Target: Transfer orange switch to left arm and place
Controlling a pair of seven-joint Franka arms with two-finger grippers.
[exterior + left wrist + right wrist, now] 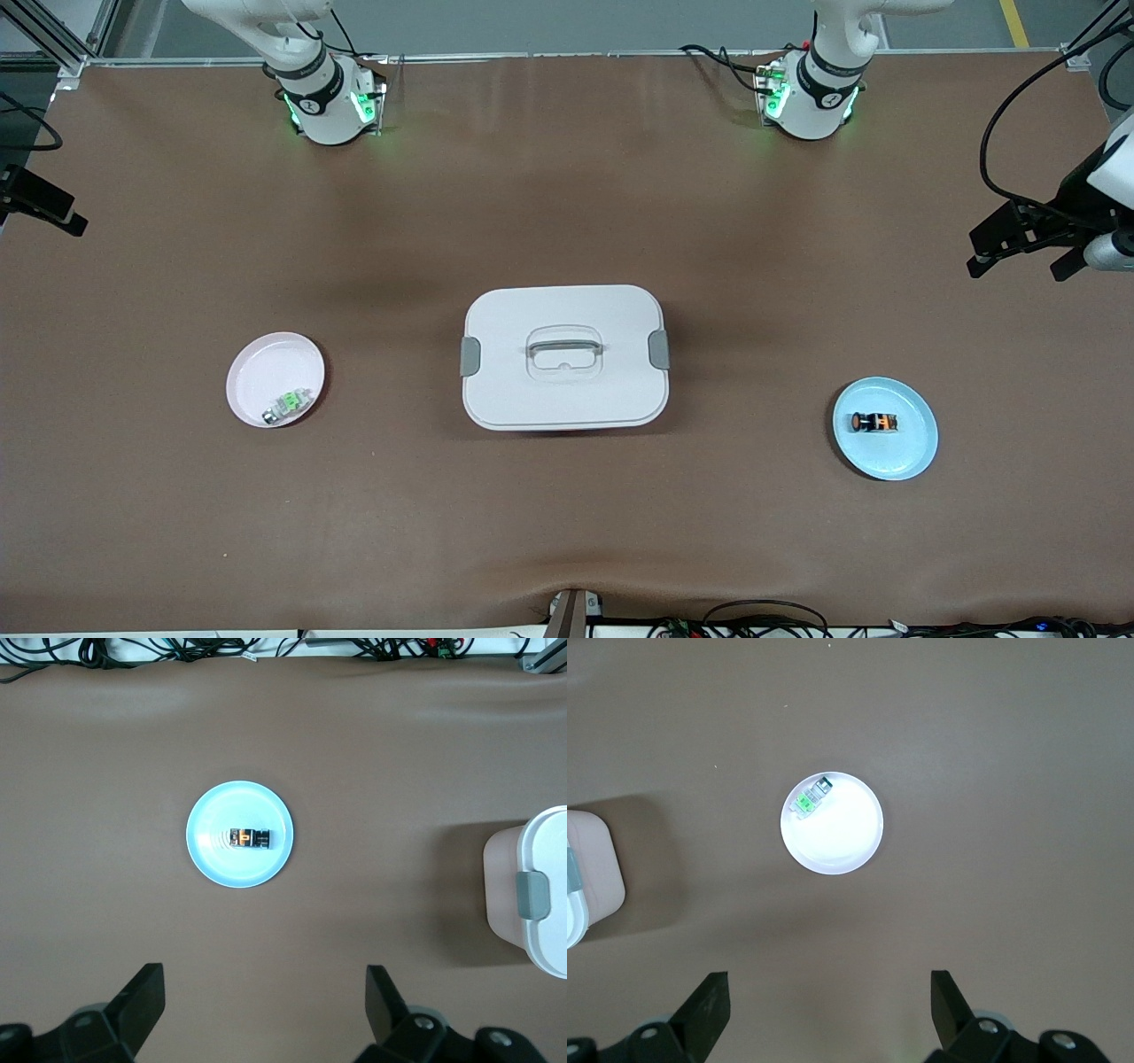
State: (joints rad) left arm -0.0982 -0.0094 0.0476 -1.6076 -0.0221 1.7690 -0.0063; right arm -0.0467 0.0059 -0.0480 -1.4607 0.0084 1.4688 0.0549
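1. Your orange switch point(874, 423) lies on its side on the blue plate point(912, 452), toward the left arm's end of the bench point(567, 532).
2. The box point(564, 399) sits on the bench between the two plates, lid on, with a grey clip point(658, 349) on each end.
3. A pink plate point(257, 372) lies toward the right arm's end of the bench and holds a small green-and-silver part point(288, 405).
4. The left gripper point(266, 1001) hangs high over the bench, pointing straight down, its jaws released wide and empty. In the left wrist view the blue plate point(213, 864) and switch point(249, 838) lie well apart from the fingertips point(146, 988).
5. The right gripper point(830, 997) hangs the same way over its own end, jaws spread and holding nothing. The pink plate point(842, 842) is well apart from its fingertips point(713, 992).
6. In the front view you see the two white arm bases along the top edge. The black hardware at either side edge is the grippers, the left one at the right edge and the right one at the left edge.
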